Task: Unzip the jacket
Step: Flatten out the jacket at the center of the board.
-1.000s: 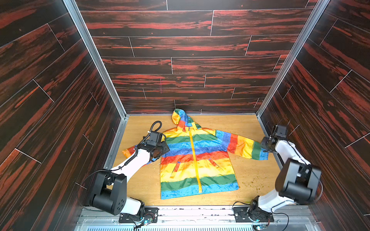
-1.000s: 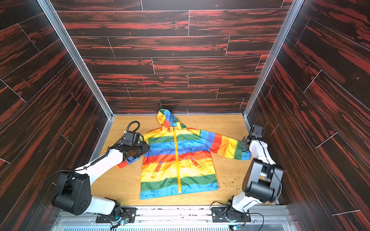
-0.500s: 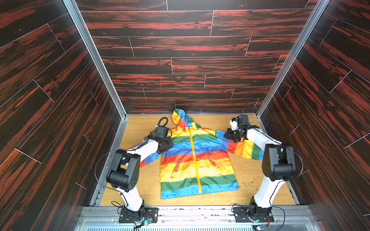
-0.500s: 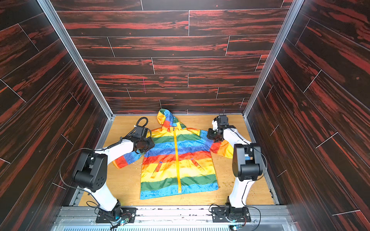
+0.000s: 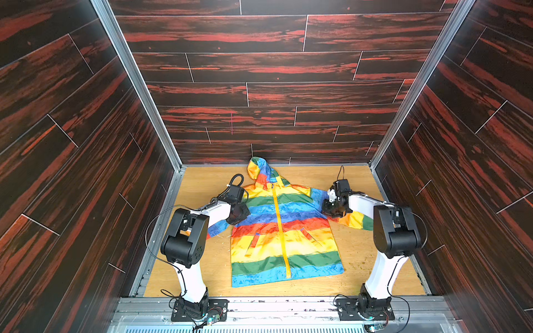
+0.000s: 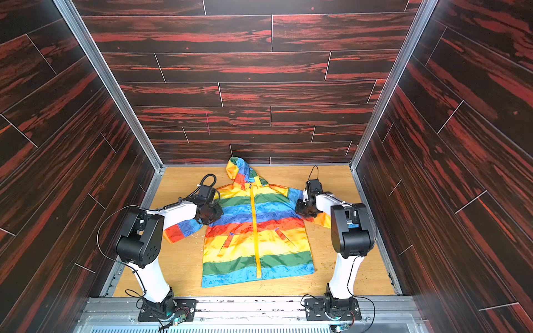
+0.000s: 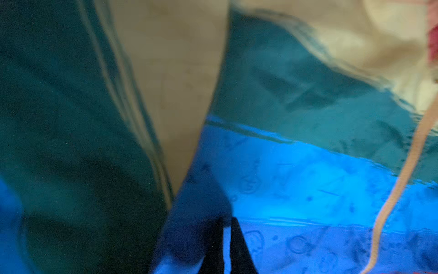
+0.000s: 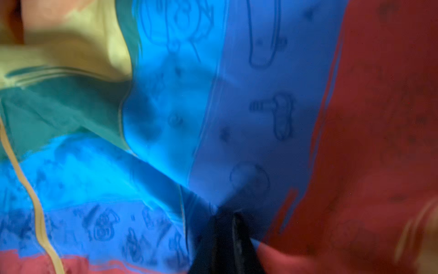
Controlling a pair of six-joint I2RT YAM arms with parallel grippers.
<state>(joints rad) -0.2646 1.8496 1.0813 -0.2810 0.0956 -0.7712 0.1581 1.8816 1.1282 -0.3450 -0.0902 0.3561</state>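
The right arm has moved inward from the sleeve, and the left end effector (image 5: 241, 215), still closing, and right end effector (image 5: 328, 210), still part open, are now at underarm fabric of the jacket (image 5: 259, 248), which lies flat mid-desk (image 5: 207, 187) with its zipper (image 5: 281, 230) fully closed, likely to anchor it for unzipping.

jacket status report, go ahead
Grippers: left gripper still closing on the jacket by one armpit, right gripper still part open by the other. Lies flat, zipper fully closed. Nothing lying over the zipper.

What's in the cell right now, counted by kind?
jacket: 1
grippers: 2 (left gripper, right gripper)
Total: 3
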